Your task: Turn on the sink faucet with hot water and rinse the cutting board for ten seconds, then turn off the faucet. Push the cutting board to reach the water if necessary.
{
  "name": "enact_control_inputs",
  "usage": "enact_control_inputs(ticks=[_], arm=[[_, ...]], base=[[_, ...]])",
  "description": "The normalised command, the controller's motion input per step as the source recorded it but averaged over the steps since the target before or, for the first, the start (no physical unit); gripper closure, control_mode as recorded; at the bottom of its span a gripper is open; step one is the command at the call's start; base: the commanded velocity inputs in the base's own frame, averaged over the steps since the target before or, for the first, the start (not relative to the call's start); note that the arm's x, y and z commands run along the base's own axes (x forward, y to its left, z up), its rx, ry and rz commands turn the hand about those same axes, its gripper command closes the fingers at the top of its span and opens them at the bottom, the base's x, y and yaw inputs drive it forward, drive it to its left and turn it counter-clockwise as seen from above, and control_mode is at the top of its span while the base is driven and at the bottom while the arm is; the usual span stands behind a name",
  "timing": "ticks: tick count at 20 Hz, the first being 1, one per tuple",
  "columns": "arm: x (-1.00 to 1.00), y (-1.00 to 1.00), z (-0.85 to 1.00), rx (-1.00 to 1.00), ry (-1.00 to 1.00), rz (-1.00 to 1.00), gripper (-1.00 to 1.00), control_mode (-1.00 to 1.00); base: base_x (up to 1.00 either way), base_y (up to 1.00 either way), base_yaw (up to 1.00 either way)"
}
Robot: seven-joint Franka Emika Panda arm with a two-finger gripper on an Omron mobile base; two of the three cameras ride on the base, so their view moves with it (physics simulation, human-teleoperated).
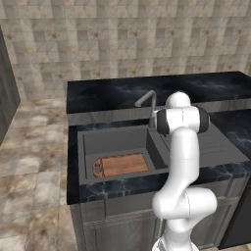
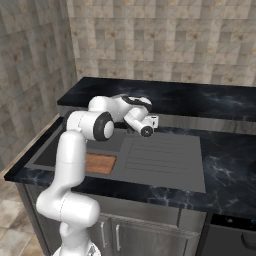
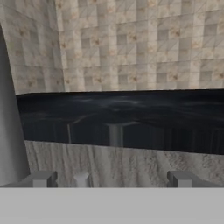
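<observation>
Franka arm raised to the right of the sink faucet [image 1: 148, 104].

The cutting board [image 1: 120, 164] is seen lying flat on the floor of the sink [image 1: 112, 142], its handle hole at the left end. The gripper [image 3: 114, 178] is held near the faucet's stem, its fingertips [image 3: 43, 179] spread apart, nothing gripped, facing the black counter [image 3: 131, 118].

White rounded arm [image 1: 182, 162] — dark joint bands, glossy plastic shell.

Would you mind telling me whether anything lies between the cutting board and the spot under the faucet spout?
Nothing visible: the cutting board lies flat in the sink, with bare basin floor between it and the sink faucet.
</observation>
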Motion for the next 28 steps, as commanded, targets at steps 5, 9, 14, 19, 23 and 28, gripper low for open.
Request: enact_control_inputs(ticks=[5, 9, 14, 19, 23, 28], arm=[[0.09, 0.0, 0.0, 0.0, 0.0, 0.01, -1.0, -1.0], [0.04, 0.0, 0.0, 0.0, 0.0, 0.0, -1.0, -1.0], [0.0, 0.0, 0.0, 0.0, 0.0, 0.0, -1.0, -1.0], [0.0, 0.0, 0.0, 0.0, 0.0, 0.0, -1.0, -1.0], [0.04, 0.0, -0.01, 0.0, 0.0, 0.0, -1.0, -1.0], [0.05, 0.0, -0.05, 0.0, 0.0, 0.0, -1.0, -1.0]], base=[[0.0, 0.0, 0.0], [0.0, 0.0, 0.0], [0.0, 0.0, 0.0], [0.0, 0.0, 0.0], [0.0, 0.0, 0.0], [0.0, 0.0, 0.0]])
